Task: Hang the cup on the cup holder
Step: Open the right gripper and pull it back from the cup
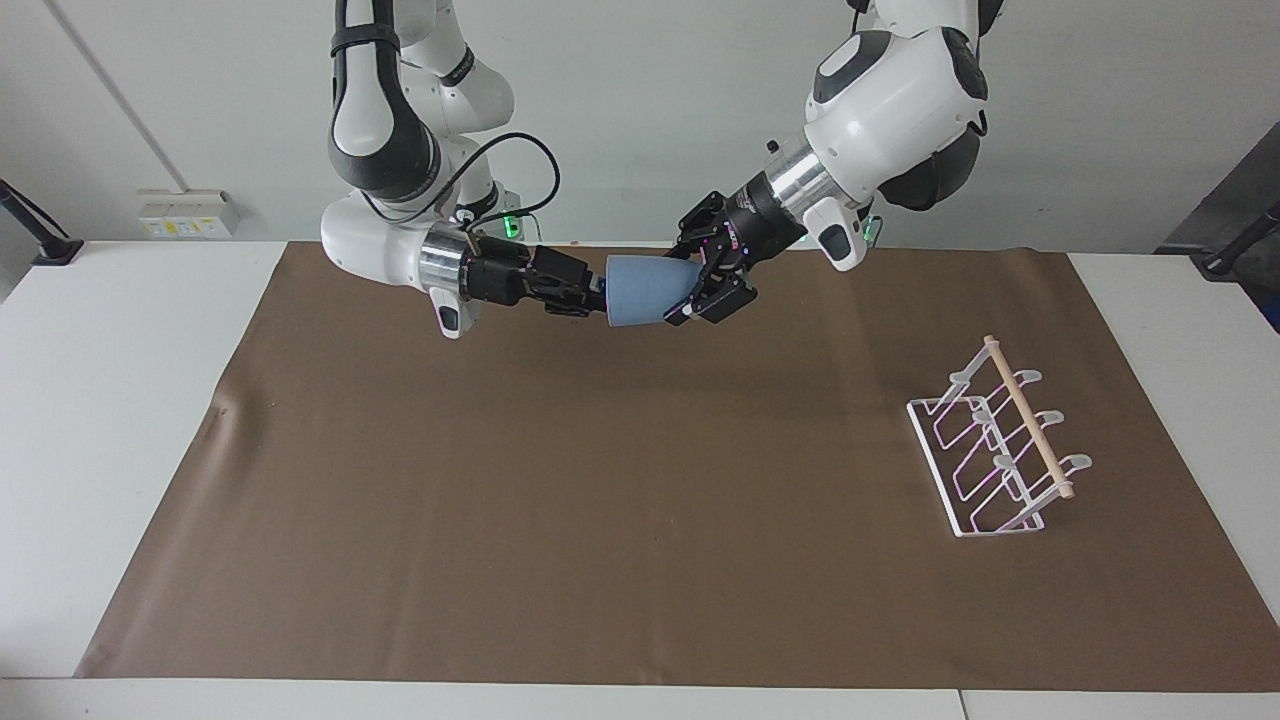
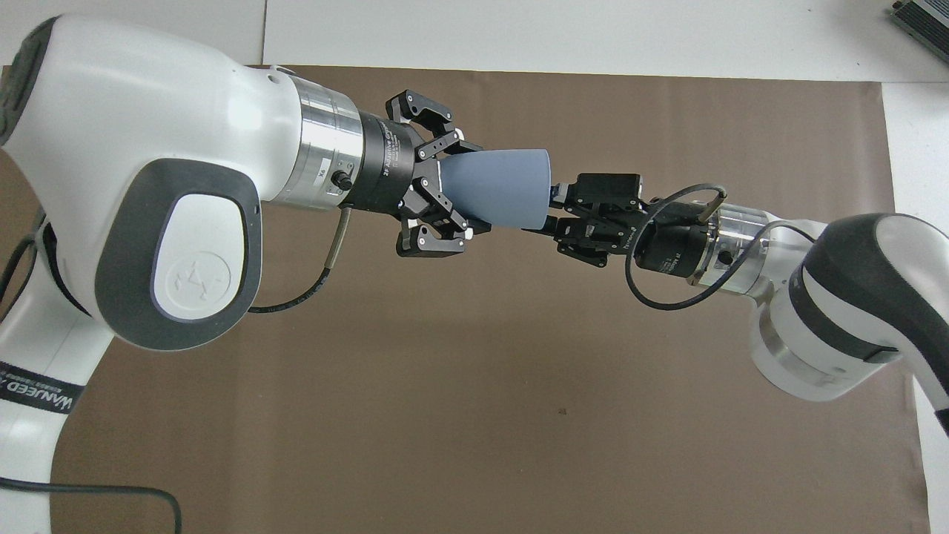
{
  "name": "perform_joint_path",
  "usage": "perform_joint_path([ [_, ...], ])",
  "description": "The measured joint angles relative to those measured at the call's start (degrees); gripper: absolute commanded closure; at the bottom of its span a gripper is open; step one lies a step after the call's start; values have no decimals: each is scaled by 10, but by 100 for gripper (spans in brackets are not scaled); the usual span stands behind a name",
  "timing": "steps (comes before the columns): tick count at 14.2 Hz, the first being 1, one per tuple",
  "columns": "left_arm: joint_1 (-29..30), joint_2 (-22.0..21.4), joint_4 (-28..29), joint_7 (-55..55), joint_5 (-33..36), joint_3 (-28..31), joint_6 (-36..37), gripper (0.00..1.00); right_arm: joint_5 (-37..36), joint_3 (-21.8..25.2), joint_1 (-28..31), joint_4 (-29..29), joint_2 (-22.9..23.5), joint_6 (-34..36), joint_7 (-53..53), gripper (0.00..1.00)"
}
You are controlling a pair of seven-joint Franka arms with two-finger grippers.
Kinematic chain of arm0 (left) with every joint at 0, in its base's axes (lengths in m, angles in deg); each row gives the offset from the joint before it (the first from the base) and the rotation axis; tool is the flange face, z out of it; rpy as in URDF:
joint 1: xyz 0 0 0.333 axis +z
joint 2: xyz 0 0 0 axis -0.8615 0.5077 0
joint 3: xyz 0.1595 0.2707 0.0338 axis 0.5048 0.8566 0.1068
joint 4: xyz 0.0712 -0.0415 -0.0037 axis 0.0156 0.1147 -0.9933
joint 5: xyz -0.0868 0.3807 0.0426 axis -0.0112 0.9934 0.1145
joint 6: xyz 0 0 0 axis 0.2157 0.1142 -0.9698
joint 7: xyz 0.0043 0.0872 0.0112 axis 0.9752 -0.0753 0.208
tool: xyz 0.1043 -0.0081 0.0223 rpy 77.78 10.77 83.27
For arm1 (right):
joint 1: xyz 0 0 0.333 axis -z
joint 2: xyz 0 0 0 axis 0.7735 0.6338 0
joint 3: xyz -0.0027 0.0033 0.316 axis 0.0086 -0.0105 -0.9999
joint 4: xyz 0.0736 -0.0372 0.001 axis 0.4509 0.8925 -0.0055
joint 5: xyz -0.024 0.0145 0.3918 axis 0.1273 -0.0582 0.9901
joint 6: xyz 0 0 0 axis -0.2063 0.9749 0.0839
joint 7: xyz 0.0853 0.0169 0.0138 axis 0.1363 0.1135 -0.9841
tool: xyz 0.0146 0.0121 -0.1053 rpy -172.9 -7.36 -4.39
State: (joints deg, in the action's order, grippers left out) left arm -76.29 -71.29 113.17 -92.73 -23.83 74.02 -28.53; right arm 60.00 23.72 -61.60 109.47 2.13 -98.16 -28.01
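The light-blue cup (image 1: 640,290) (image 2: 504,185) hangs on its side in the air above the brown mat, between the two grippers. My left gripper (image 1: 688,290) (image 2: 460,187) is shut on the cup's narrow base end. My right gripper (image 1: 598,290) (image 2: 554,213) is at the wide rim end, open, with its fingertips parted around the rim wall. The white wire cup holder (image 1: 1000,440) with its wooden rod stands on the mat toward the left arm's end of the table. It is out of the overhead view.
The brown mat (image 1: 560,520) (image 2: 445,415) covers most of the white table (image 1: 110,400). A black cable (image 2: 667,297) loops off the right wrist. A grey box (image 2: 923,18) lies on the table farther from the robots than the mat, toward the right arm's end.
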Motion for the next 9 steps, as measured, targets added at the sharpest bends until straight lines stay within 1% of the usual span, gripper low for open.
perform_joint_path([
  [1,1,-1,3,0,8,1,0,100,-1,0,0,0,0,0,0,0],
  [3,8,-4,9,2,18,2,0,100,-17,3,1,0,0,0,0,0],
  [4,13,-5,12,6,24,2,0,100,-37,6,3,0,0,-1,0,0],
  [6,23,-7,20,16,49,3,0,100,-93,7,17,-1,-1,-1,0,0],
  [9,29,-15,40,33,111,3,0,100,-189,8,39,-7,-2,-1,0,0],
])
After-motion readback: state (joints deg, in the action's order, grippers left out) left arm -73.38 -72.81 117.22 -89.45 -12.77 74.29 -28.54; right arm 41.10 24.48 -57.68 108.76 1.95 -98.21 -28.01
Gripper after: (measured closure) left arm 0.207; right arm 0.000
